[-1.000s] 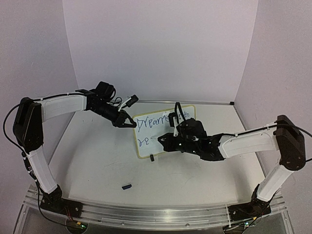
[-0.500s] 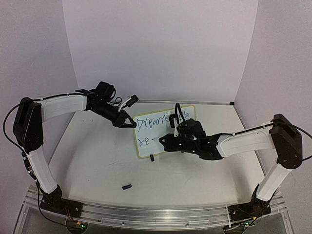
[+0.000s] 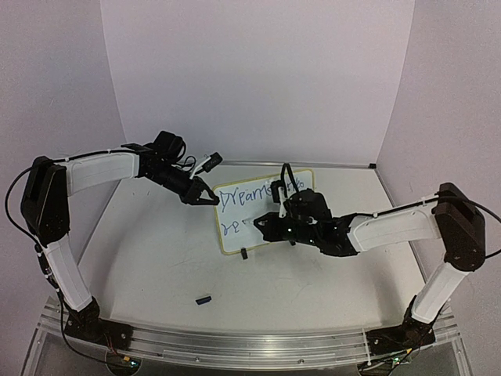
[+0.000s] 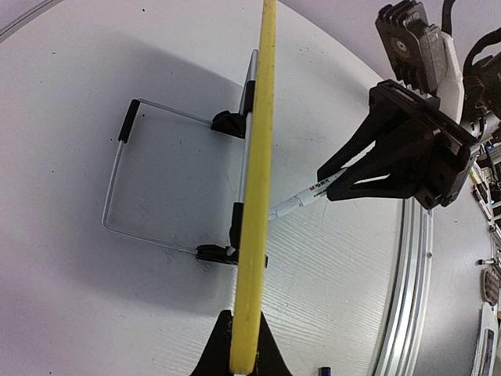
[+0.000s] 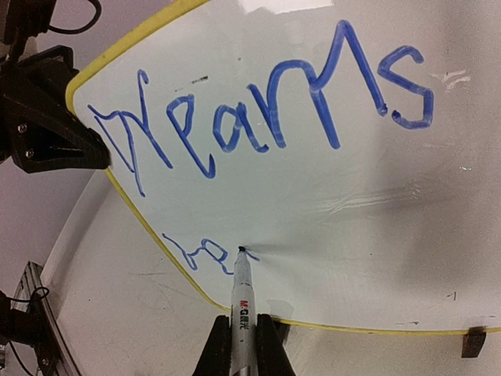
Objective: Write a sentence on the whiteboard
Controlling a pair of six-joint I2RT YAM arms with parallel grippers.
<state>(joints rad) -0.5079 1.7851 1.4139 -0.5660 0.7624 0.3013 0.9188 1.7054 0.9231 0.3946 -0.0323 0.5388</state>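
Observation:
The whiteboard (image 3: 258, 227) stands tilted mid-table; it fills the right wrist view (image 5: 329, 188) and shows edge-on as a yellow strip in the left wrist view (image 4: 258, 188). The blue sentence (image 5: 266, 117) reads "Dreams into" on the top line, with "re" (image 5: 200, 254) begun below. My left gripper (image 3: 210, 197) is shut on the board's left edge (image 4: 244, 356). My right gripper (image 3: 262, 223) is shut on a white marker (image 5: 243, 313) whose tip touches the board just right of "re". The marker also shows in the left wrist view (image 4: 309, 194).
A small dark marker cap (image 3: 204, 298) lies on the table near the front. The board's wire stand (image 4: 117, 188) and black clip feet (image 4: 227, 124) sit behind it. A metal rail (image 3: 235, 345) runs along the near edge.
The right gripper with the marker has shifted slightly right then left along the lower line. The left arm and board have not moved.

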